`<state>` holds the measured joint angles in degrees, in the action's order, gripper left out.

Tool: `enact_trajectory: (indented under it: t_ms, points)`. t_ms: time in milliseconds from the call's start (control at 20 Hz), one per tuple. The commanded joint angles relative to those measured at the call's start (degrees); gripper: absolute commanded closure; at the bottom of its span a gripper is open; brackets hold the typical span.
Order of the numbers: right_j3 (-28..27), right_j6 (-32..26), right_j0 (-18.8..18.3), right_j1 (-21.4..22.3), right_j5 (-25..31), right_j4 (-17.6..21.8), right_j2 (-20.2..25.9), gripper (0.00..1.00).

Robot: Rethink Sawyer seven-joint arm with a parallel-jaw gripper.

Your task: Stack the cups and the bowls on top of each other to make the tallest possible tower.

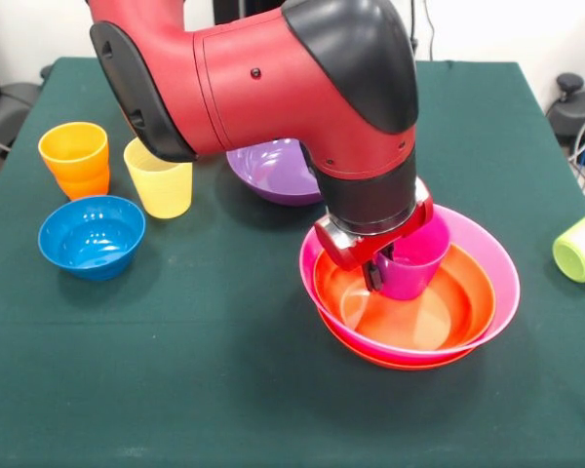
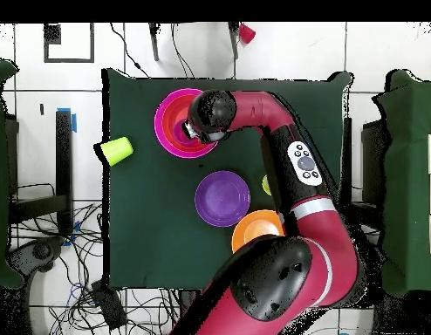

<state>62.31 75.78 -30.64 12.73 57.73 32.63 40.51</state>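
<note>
Front view: gripper (image 1: pixel 378 265) grips unlabelled purple cup (image 1: pixel 414 259) in bowls (image 1: pixel 487 258).

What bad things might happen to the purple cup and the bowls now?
1. The end effector sits at the rim of the purple cup, which stands off-centre, toward the back of the red-orange bowl. Let go there, it might slide on the glossy slope or tip.

2. The red-orange bowl is nested in the pink bowl, so a sideways nudge from the arm may shift the whole pile.

3. The lime green cup lies on its side near the table edge and could roll off.
</note>
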Motion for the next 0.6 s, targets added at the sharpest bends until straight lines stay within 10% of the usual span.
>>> enact_trajectory:
  t_ms: [50, 600]
  points:
    - [1.4, -14.0, 0.1, 2.5, 5.1, 2.3, -1.4, 1.0]
    - [-1.8, -13.4, 0.7, -1.4, 1.8, 2.7, -0.7, 1.0]
